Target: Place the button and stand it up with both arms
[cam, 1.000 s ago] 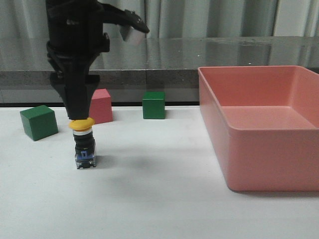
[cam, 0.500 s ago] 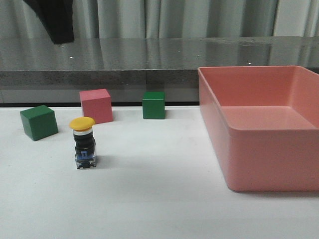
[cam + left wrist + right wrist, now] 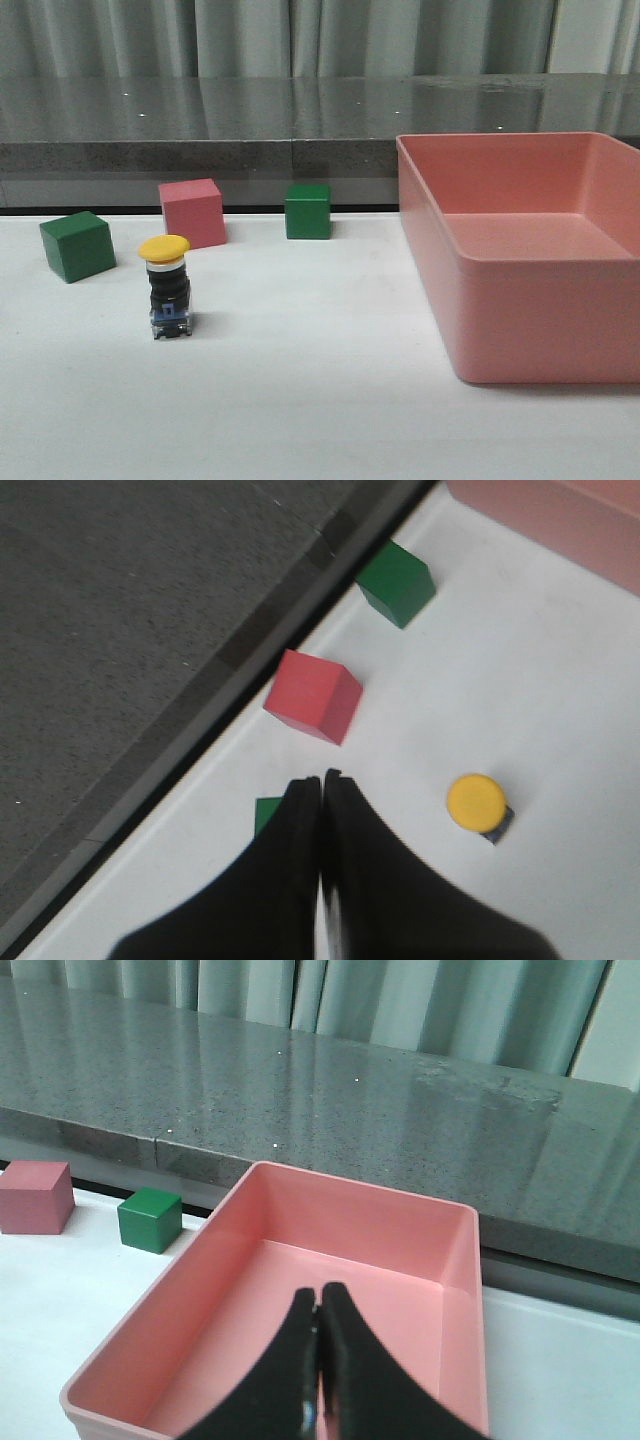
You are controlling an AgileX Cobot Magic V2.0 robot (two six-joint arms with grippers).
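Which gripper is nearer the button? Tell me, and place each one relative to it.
Left. The left gripper is shut above the table with the button well below it and off to one side. The right gripper is shut in front of the pink bin, away from it.

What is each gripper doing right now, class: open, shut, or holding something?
Left gripper: shut, holding nothing; the button stands apart from it.
Right gripper: shut, holding nothing, in front of the pink bin.

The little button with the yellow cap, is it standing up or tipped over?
Standing up. The yellow-capped push button rests on its blue base on the white table, cap on top.
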